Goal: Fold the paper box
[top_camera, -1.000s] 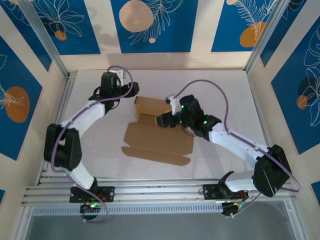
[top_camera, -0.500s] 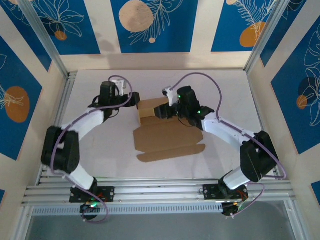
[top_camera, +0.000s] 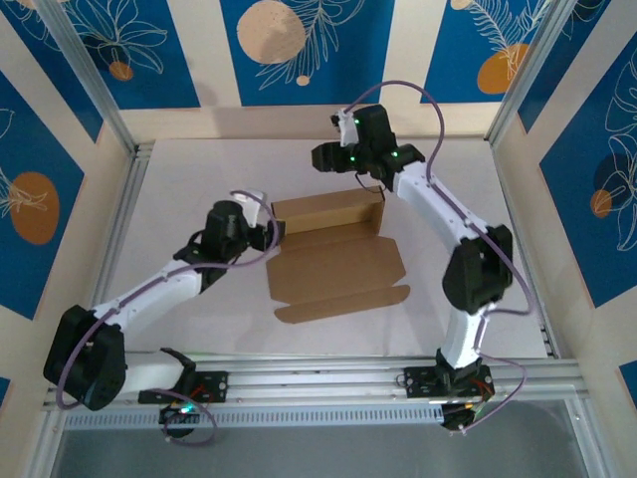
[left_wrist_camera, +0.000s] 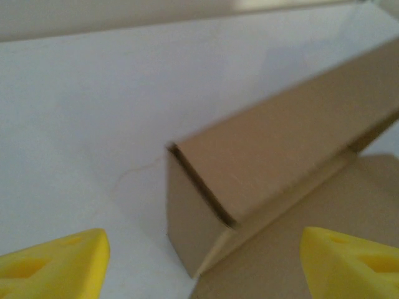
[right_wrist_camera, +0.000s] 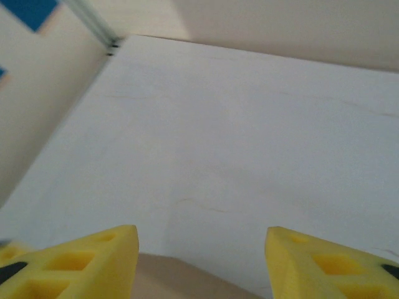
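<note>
Left arm (top_camera: 149, 289), right arm (top_camera: 435, 204): white links, black joint housings, purple cables (top_camera: 413, 87), green LEDs (top_camera: 350, 157); gripper fingers (left_wrist_camera: 56, 261) yellow, triangular cutouts.

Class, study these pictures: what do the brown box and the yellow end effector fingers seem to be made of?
Paper box: plain brown cardboard, matte, with sharp creased edges. Fingers of the left end effector: yellow, dull, with triangular cut-outs; possibly moulded plastic or foam, the look leaves it open.
</note>
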You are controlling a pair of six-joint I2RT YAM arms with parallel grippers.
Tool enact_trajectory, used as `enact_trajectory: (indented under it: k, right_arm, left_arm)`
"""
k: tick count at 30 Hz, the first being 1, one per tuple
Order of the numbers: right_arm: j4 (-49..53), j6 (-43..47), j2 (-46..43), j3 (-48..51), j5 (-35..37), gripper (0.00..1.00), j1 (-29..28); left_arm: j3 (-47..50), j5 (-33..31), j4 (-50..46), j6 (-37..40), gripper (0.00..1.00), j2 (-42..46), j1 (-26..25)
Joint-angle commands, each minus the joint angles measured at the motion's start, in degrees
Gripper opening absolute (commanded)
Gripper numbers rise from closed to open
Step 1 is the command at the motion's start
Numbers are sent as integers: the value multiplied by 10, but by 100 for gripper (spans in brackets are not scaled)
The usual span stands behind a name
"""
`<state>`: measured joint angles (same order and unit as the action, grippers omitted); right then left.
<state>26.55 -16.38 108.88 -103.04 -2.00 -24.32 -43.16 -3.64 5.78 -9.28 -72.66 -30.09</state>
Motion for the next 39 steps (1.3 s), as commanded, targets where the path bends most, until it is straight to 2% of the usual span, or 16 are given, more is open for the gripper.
enact_trajectory:
  k: [1, 4, 6, 9, 15, 20, 22, 26, 30, 32, 35, 37, 39]
  right_arm:
    - [113, -22, 56, -60, -2, 61, 16]
    - [134, -22, 92, -91, -25, 62, 25]
    - [138, -21, 105, -93, -14, 63, 30]
    - [145, -26, 116, -87, -4, 63, 40]
    - [150, -63, 93, -43, -17, 62, 41]
    - [140, -98, 55, 5, -36, 61, 46]
    - [136, -117, 46, 21, -55, 61, 51]
    - [99, -165, 30, 66, -151, 60, 64]
    - [51, -203, 13, 113, -236, 60, 69]
    - [45, -206, 5, 123, -241, 61, 67]
    - [34, -205, 8, 124, -246, 62, 71]
    - [30, -213, 19, 117, -265, 62, 80]
    - [20, -217, 27, 109, -284, 62, 87]
  left_arm:
    - [9, -65, 13, 40, 80, -29, -23]
    - [13, -81, 44, 45, 79, -67, -29]
    - [5, -99, 61, 56, 76, -95, -30]
    - [-11, -123, 99, 92, 70, -132, -28]
    - [-50, -102, 177, 156, 52, -205, -20]
    - [-30, -44, 293, 146, 40, -234, 5]
    - [-38, -16, 310, 147, 35, -250, 15]
    - [-65, 70, 328, 147, 22, -280, 41]
    - [-99, 161, 312, 142, 19, -305, 70]
    - [-108, 170, 308, 142, 23, -312, 76]
    - [-114, 165, 304, 139, 45, -317, 77]
    - [-111, 160, 300, 132, 52, -315, 76]
    - [-94, 148, 316, 120, 54, -310, 76]
